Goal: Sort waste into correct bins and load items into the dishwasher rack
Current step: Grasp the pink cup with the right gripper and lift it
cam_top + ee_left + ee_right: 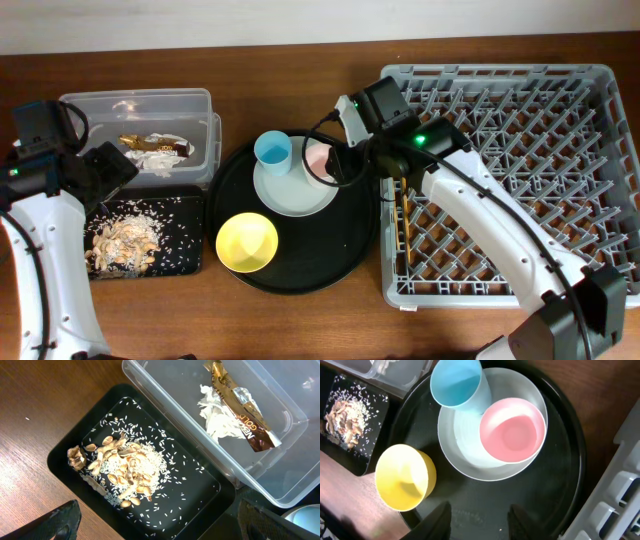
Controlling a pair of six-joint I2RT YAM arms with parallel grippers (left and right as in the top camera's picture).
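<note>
The foil wrapper (155, 147) (240, 405) lies in the clear tub (140, 105) (280, 475). The food scraps (125, 240) (125, 467) lie heaped in the shallow black tray (180, 255) (200, 490). My left gripper (105, 170) (160, 520) is open and empty above that tray. The blue cup (273, 152) (456, 382) and pink cup (320, 160) (512, 430) stand on the plate (290, 195) (470, 455). The yellow bowl (247, 242) (402, 477) sits beside it. My right gripper (340, 165) (481, 520) is open and empty over them. The chopsticks (404, 215) lie in the dishwasher rack (510, 170).
The plate, cups and bowl rest on a large round black tray (340, 250) (540, 510) between the bins and the rack. A crumpled white tissue (212, 415) lies in the tub with the wrapper. The rack's edge (620, 495) shows at the right of the right wrist view.
</note>
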